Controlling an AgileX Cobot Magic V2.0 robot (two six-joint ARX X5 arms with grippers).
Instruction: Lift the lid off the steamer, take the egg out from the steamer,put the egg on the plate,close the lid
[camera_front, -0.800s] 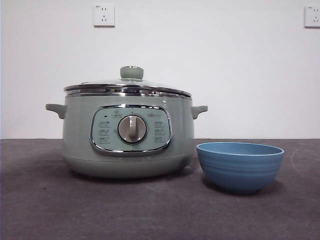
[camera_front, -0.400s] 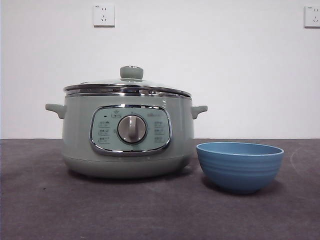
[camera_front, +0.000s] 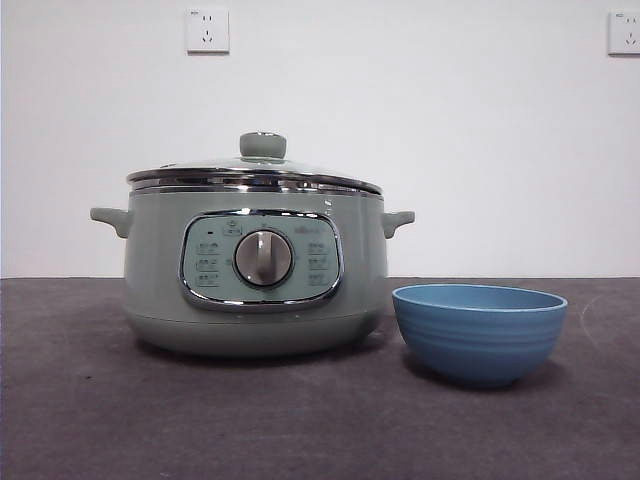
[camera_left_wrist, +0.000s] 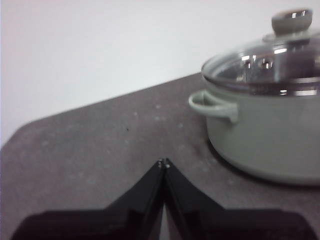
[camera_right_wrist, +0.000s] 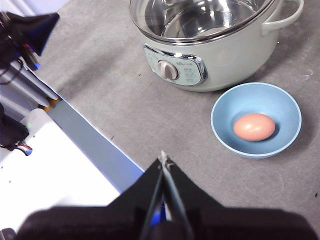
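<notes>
The sage-green steamer (camera_front: 255, 270) stands on the dark table with the glass lid (camera_front: 255, 172) closed on it, green knob on top. The blue plate (camera_front: 480, 330) stands to its right. In the right wrist view the brown egg (camera_right_wrist: 254, 126) lies inside the blue plate (camera_right_wrist: 222, 130); in the front view the egg is hidden by the plate's wall. My left gripper (camera_left_wrist: 164, 162) is shut and empty, low over the table beside the steamer (camera_left_wrist: 265, 135) and its lid (camera_left_wrist: 265, 65). My right gripper (camera_right_wrist: 164, 159) is shut and empty, high above the table's front, away from the steamer (camera_right_wrist: 210, 50).
The table's front edge (camera_right_wrist: 95, 145) with a blue strip and a white surface beyond it shows in the right wrist view. Two wall sockets (camera_front: 208, 30) are on the white wall behind. Neither arm shows in the front view.
</notes>
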